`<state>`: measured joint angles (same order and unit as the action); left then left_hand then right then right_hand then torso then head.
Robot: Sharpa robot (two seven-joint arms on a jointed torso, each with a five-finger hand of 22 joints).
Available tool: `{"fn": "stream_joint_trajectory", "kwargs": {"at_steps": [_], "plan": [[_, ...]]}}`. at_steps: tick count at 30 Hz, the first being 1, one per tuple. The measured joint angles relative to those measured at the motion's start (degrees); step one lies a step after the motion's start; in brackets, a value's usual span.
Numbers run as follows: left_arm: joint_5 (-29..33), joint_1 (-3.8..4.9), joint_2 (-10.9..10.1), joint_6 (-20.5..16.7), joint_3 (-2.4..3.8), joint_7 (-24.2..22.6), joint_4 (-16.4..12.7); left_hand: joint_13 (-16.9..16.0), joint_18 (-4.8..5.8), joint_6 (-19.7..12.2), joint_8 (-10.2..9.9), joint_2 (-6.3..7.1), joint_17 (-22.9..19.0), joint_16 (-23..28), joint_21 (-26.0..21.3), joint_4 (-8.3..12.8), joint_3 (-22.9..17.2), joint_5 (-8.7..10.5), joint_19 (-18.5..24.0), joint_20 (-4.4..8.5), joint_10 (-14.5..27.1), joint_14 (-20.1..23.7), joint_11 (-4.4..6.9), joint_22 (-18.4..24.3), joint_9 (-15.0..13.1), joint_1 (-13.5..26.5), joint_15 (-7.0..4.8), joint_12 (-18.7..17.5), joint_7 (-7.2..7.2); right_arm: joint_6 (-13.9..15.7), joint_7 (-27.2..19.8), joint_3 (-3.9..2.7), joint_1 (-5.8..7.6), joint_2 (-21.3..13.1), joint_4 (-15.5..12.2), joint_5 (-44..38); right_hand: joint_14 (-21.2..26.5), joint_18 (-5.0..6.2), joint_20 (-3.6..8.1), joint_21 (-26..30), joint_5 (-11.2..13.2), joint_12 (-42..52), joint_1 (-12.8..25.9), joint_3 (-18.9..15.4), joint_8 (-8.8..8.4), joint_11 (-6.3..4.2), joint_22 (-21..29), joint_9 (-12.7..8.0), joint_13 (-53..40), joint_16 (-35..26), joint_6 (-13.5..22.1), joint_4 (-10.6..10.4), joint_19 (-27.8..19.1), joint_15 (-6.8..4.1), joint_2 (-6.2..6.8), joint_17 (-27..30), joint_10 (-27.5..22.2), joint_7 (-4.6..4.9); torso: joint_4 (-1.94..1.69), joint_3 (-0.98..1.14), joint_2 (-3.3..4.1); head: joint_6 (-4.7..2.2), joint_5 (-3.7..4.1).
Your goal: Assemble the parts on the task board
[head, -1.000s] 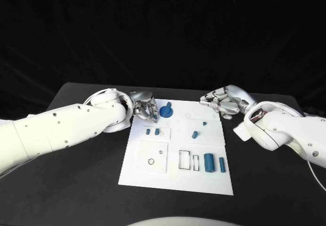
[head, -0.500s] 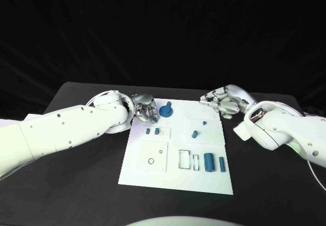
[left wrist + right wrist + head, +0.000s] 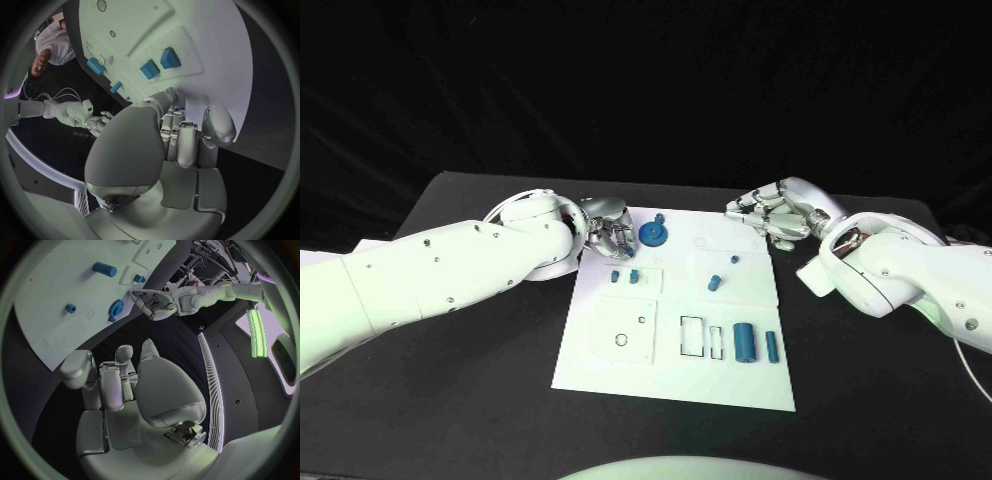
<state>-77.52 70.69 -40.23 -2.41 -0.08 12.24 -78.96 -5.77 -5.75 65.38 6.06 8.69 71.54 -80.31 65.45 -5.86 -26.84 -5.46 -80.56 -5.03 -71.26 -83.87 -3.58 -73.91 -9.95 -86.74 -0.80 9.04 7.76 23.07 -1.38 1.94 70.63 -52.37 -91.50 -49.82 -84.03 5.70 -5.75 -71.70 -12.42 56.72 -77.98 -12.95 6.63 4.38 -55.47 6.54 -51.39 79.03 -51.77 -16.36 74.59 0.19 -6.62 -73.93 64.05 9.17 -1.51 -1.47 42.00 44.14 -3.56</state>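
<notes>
Task board (image 3: 678, 370) at mid-bench, blue parts (image 3: 744, 343) lying on it, a blue gear (image 3: 652, 237) near its far edge. Left robot hand (image 3: 607, 236), fingers curled in on a small blue part, hovers at the far-left corner just beside the gear; right robot hand (image 3: 770, 212), curled and empty, hangs beyond the far-right corner. Judged step: holding a picked part before placing; next, the left fingers must place the part and let go.

task board (image 3: 678, 360): smooth matt white, likely plastic | parts (image 3: 744, 343): blue plastic | worktop (image 3: 473, 400): matt black | left robot hand (image 3: 607, 232): glossy silver metal
</notes>
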Motion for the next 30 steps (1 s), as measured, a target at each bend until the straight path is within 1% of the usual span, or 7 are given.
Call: {"fn": "stream_joint_trajectory", "kwargs": {"at_steps": [10, 16, 18, 27, 30], "plan": [[-0.16, 0.05, -0.02, 0.55, 0.03, 0.20, -0.10, -0.08, 0.00, -0.01, -0.13, 0.00, 0.00, 0.00, 0.00, 0.13, -0.13, 0.00, 0.00, 0.00, 0.00, 0.00, 0.00, -0.14, 0.01, 0.00, 0.00, 0.00, -0.01, 0.00, 0.00, 0.00, 0.00, -0.03, -0.01, -0.01, 0.00, 0.00, 0.00, 0.00, 0.00, 0.00, 0.00, 0.00, 0.00, 0.00, 0.00, -0.01, 0.00, 0.00, 0.00, 0.00, 0.00, 0.00, 0.00, 0.00, 0.00, 0.00, 0.00, 0.00, -0.01, 0.09, 0.10], [-0.21, 0.05, -0.04, 0.63, 0.01, 0.29, -0.15, -0.10, -0.01, -0.09, -0.13, 0.00, 0.00, 0.00, 0.00, 0.13, -0.13, 0.00, 0.00, 0.00, 0.00, 0.00, 0.00, -0.14, 0.01, 0.00, 0.00, 0.00, -0.08, 0.00, 0.00, 0.00, 0.00, -0.04, -0.01, -0.01, 0.00, 0.00, 0.00, 0.00, 0.00, 0.00, 0.00, 0.00, 0.00, 0.00, 0.01, -0.01, 0.00, 0.00, 0.00, 0.00, 0.00, 0.00, 0.00, -0.01, 0.00, 0.00, -0.03, -0.01, -0.01, 0.17, -0.02], [-0.22, 0.04, -0.05, 0.64, 0.01, 0.31, -0.15, -0.10, -0.01, -0.09, -0.13, 0.24, 0.00, 0.00, 0.00, 0.13, -0.13, 0.00, 0.00, 0.00, 0.00, 0.00, 0.00, -0.14, -0.03, 0.23, 0.00, 0.00, -0.09, 0.00, 0.00, 0.00, 0.00, -0.03, -0.01, -0.01, 0.00, 0.00, 0.00, 0.00, 0.00, 0.00, 0.00, 0.00, 0.00, 0.00, 0.01, -0.01, 0.00, 0.00, 0.00, 0.00, 0.00, 0.00, 0.00, 0.00, 0.00, 0.00, -0.03, -0.01, -0.01, 0.20, -0.05], [-0.27, 0.02, -0.02, 0.66, -0.02, 0.34, -0.21, -0.18, -0.01, -0.09, -0.19, 0.22, 0.01, 0.00, 0.00, 0.13, -0.13, 0.00, 0.00, 0.00, 0.00, 0.00, 0.00, -0.13, -0.04, 0.24, 0.00, 0.00, -0.09, 0.00, -0.01, 0.00, 0.00, -0.01, 0.03, -0.01, 0.00, 0.00, 0.00, 0.00, 0.00, 0.00, 0.00, 0.00, 0.00, 0.00, 0.01, 0.03, 0.00, 0.00, 0.00, 0.00, 0.00, 0.00, 0.00, -0.01, 0.00, 0.00, -0.03, -0.02, -0.01, 0.27, -0.09], [-0.27, 0.02, 0.01, 0.69, -0.02, 0.31, -0.13, -0.18, -0.02, -0.09, -0.19, 0.06, 0.01, 0.00, 0.00, 0.13, -0.13, 0.00, 0.21, -0.21, 0.00, 0.00, 0.00, -0.13, -0.03, 0.41, 0.00, 0.00, -0.09, 0.00, -0.03, 0.00, 0.00, 0.01, 0.04, 0.00, 0.00, 0.00, 0.00, 0.00, 0.00, 0.00, 0.00, 0.00, 0.00, 0.00, 0.01, 0.03, 0.00, 0.00, 0.00, 0.00, 0.00, 0.00, 0.00, -0.01, 0.00, 0.00, -0.02, -0.02, -0.01, 0.31, -0.10]]}}
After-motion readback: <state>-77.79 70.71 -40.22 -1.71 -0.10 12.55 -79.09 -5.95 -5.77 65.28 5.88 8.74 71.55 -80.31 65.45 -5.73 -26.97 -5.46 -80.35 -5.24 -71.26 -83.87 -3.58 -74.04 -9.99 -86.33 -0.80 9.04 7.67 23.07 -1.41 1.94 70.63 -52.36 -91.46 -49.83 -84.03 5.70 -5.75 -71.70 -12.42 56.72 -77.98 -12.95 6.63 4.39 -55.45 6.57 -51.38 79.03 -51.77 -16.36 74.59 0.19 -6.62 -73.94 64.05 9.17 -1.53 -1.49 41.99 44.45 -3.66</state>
